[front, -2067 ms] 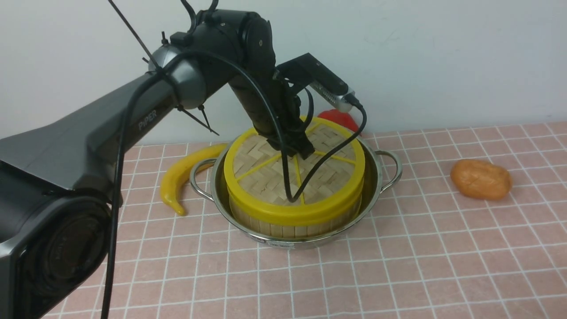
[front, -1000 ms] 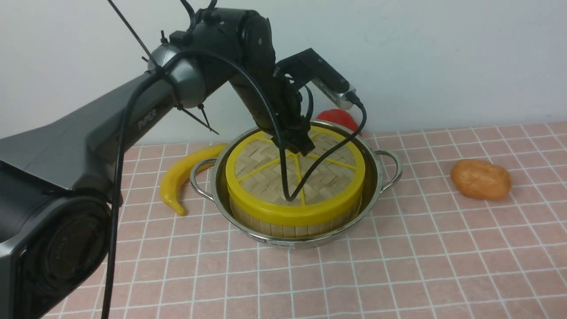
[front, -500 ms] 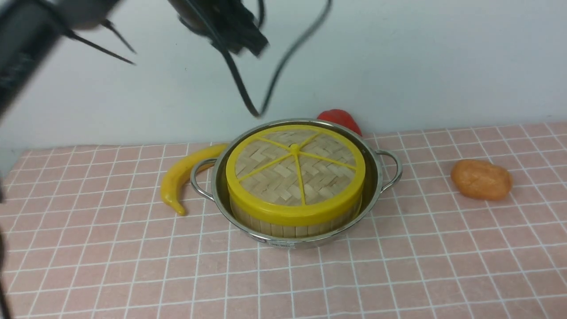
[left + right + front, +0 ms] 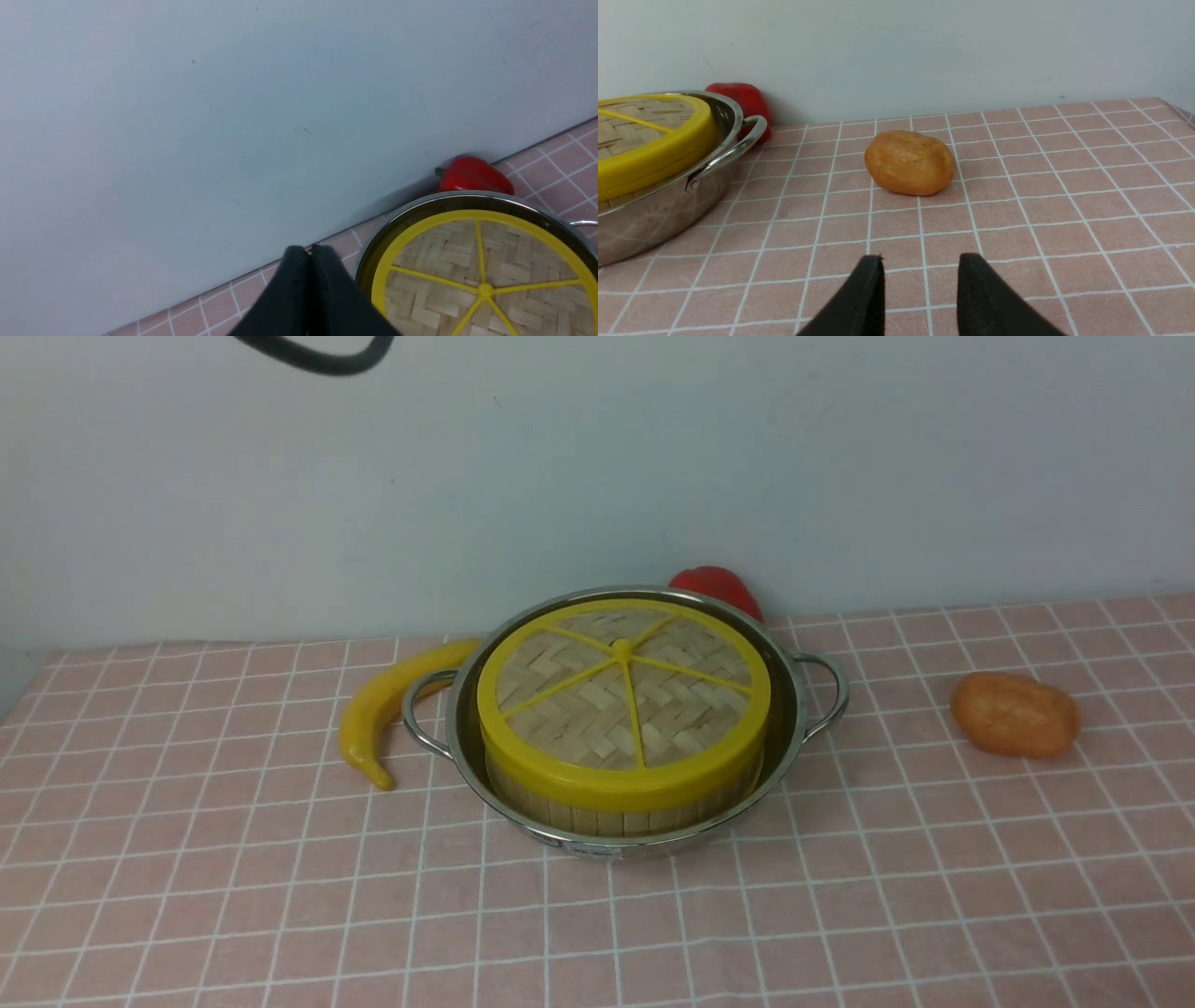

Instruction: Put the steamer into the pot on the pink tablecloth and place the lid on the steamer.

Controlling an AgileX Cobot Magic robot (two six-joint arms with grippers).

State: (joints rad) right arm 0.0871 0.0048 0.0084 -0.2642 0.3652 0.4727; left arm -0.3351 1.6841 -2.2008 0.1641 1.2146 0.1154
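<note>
Left gripper has its fingers pressed together, empty, raised above and clear of the lid; right gripper is narrowly parted, empty, low over the cloth. Lid sits flat on the steamer inside the pot: task looks finished

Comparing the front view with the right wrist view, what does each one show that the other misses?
Only the front view shows the yellow banana left of the pot and the whole lid seated on the steamer. Only the right wrist view shows the right gripper, open and empty above the pink tablecloth. Both show pot, lid, orange lump and red pepper.
</note>
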